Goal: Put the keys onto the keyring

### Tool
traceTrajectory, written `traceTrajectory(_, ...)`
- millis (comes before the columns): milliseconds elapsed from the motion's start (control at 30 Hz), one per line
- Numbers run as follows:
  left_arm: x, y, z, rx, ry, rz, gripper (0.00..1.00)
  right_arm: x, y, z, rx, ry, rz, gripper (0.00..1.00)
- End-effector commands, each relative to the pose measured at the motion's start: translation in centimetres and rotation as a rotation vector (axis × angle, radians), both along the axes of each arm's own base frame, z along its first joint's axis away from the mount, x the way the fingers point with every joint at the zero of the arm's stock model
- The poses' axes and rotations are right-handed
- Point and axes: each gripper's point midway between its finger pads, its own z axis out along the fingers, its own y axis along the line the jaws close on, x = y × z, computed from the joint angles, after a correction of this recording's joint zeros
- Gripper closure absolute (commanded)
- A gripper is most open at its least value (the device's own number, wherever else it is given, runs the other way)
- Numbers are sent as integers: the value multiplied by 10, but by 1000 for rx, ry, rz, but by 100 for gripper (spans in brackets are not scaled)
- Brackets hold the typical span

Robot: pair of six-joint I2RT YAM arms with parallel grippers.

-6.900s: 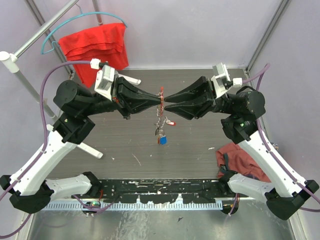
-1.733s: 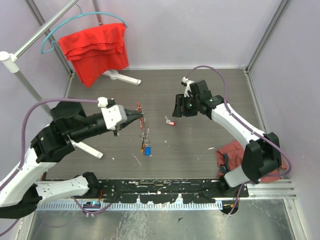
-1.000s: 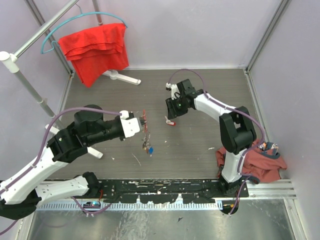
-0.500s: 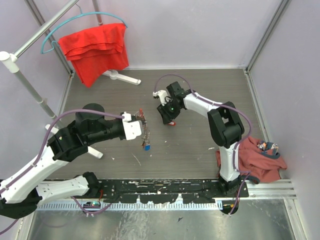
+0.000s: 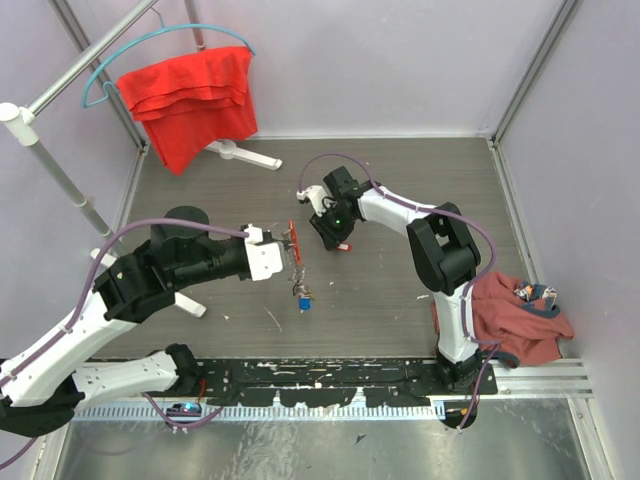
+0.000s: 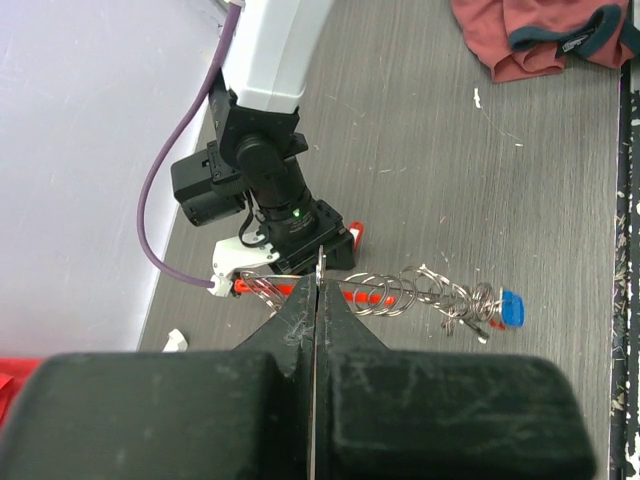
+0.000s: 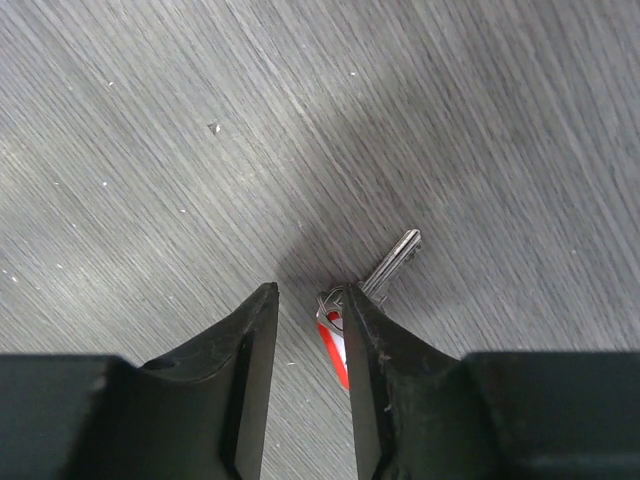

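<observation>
The loose key [image 7: 389,264] is flat on the table [image 5: 400,180], silver blade angled away and its red head tucked down between the right gripper's [image 7: 308,298] fingers, up against one of them. It hasn't budged from where it lay over the last couple of seconds. Those fingers are parted with a clear gap and aren't clamped on anything; whether they touch the key, can't tell.

What changed is the right arm. About two seconds back it was off to the side of the key, and it has since swung across and dropped right over it, so from the top camera the gripper now covers most of it.

The keyring [image 6: 400,293] is off the table, a string of wire loops with a red piece near the grip and a blue tag [image 6: 510,309] at the far end. It's pinched in the left gripper [image 6: 318,300], whose fingers are pressed tight together on a thin bit of metal. Compared with half a second ago, the dangling bunch has drifted a little toward the right arm and now hangs near it, not touching.

Further out, a red cloth [image 5: 190,90] hangs on a hanger [image 5: 150,40] at the back left, and a maroon garment [image 5: 520,315] is crumpled by the right arm's base.
</observation>
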Motion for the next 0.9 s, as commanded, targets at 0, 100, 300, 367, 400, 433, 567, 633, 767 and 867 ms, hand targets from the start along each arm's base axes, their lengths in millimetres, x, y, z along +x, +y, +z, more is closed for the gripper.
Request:
traceTrajectory(0,-4,-1,27,-55,-43,-23,100,13,2,14,-14,-65,5,65)
traceTrajectory(100,-4,-2,27,-55,-43,-28,100,13,2,14,-15,-64,9,68)
traceTrajectory(300,-2,-4,26,-53,-43,-27,100,10,0,16,-18,-64,18,73)
traceTrajectory(367,-2,-5,26,-53,-44,-28,100,11,0,17,-17,-67,18,74)
traceTrajectory(400,-2,-5,26,-53,-44,-27,100,11,0,18,-16,-69,18,74)
traceTrajectory(433,-2,-5,26,-53,-45,-28,100,11,0,19,-15,-71,18,72)
traceTrajectory(567,-1,-5,25,-51,-44,-28,100,11,0,22,-15,-79,19,72)
traceTrajectory(633,-2,-6,24,-51,-42,-29,100,11,-1,22,-16,-78,20,75)
traceTrajectory(767,-1,-6,24,-52,-42,-27,100,10,0,24,-12,-75,22,82)
traceTrajectory(867,-1,-6,23,-50,-43,-27,100,10,1,27,-3,-77,24,88)
